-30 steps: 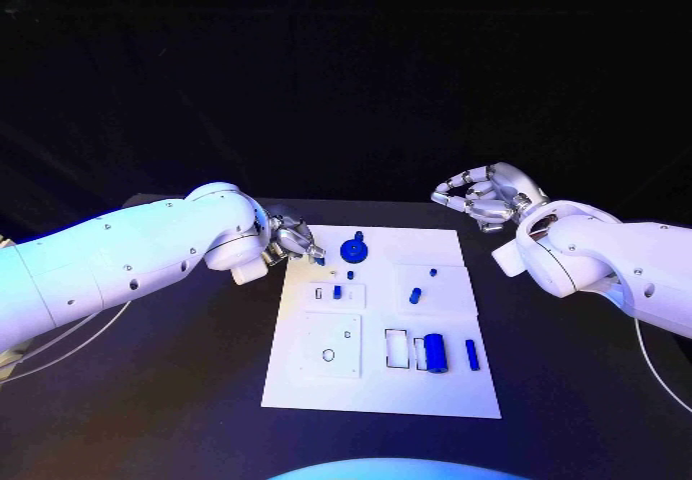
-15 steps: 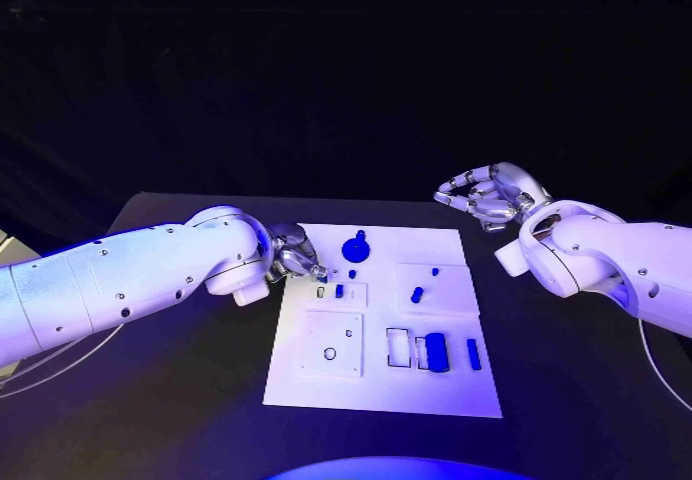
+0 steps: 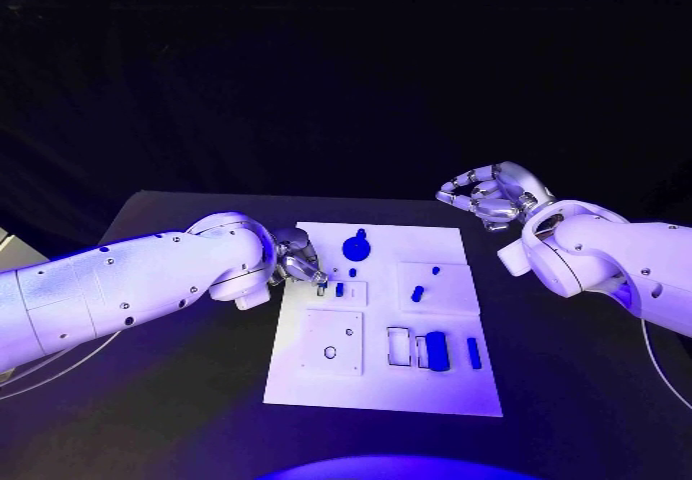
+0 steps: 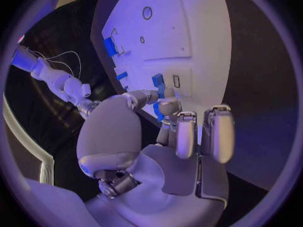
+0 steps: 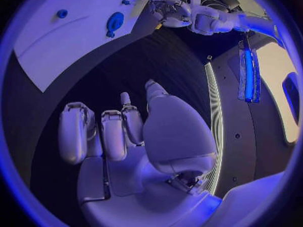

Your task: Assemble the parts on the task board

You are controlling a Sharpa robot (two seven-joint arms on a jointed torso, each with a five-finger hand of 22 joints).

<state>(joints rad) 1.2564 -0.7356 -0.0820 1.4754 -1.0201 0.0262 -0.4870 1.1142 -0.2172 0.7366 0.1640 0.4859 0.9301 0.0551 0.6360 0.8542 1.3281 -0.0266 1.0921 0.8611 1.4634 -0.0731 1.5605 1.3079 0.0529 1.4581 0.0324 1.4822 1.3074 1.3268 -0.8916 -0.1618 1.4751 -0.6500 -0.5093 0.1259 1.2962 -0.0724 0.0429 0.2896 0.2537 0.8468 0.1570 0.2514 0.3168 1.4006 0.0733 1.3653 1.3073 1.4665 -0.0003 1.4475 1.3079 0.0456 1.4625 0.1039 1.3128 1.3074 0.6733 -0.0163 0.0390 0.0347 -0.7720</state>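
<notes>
The white task board lies mid-table. My left hand is at its left edge, pinching a small blue part between thumb and finger just over the small slot plate, beside an upright blue peg. The slot sits by the fingertips. A round blue knob stands further back. Another blue piece sits on the right plate, and a blue block and a blue bar lie nearer me. My right hand hovers past the board's far right corner, fingers curled in, holding nothing.
The black table runs wide on both sides of the board. A square plate with an oval hole lies on the board's near left. The right wrist view shows the board, the knob and my left hand.
My left hand has come nearer along the board's left edge, carrying the small blue part over to the slot plate. The right hand has stayed in place.
</notes>
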